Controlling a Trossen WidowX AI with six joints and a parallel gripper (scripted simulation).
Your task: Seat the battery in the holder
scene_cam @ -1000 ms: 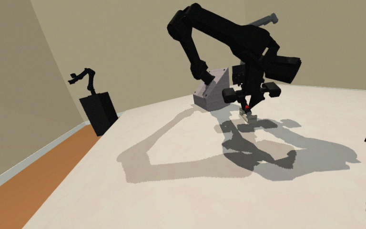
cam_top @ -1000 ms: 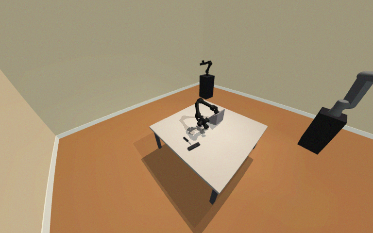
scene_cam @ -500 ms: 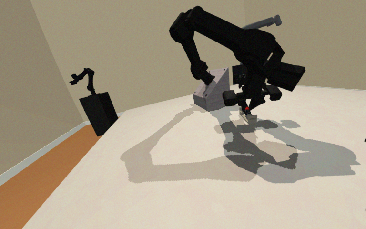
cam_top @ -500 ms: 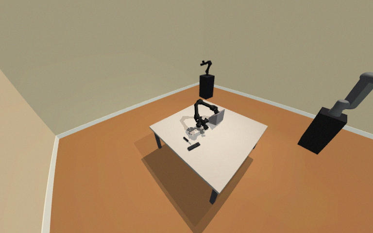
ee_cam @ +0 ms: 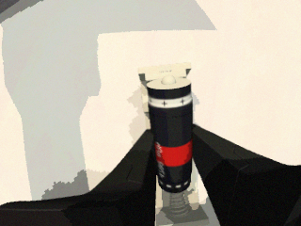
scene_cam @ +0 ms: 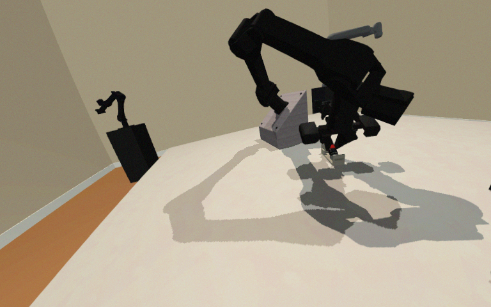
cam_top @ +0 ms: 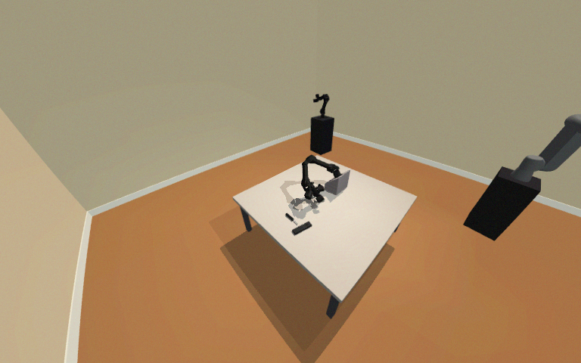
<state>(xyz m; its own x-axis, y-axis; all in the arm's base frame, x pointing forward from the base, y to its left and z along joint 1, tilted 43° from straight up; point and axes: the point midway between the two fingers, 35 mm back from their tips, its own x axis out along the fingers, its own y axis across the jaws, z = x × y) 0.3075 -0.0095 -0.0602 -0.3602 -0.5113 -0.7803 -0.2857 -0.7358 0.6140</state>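
In the wrist view, the black pincer (ee_cam: pixel 172 169) is pinching the battery (ee_cam: pixel 169 135) at its red band, its fingers closing in from 9 and 3 o'clock. The battery is pointing toward 12 o'clock over the pale holder (ee_cam: pixel 165 74), its flat end sitting just above the spring (ee_cam: pixel 177 201) at 6 o'clock and its white-capped terminal end reaching the holder's far wall. Beyond, the holder is resting on the light surface (ee_cam: pixel 251 44) among grey shadows.
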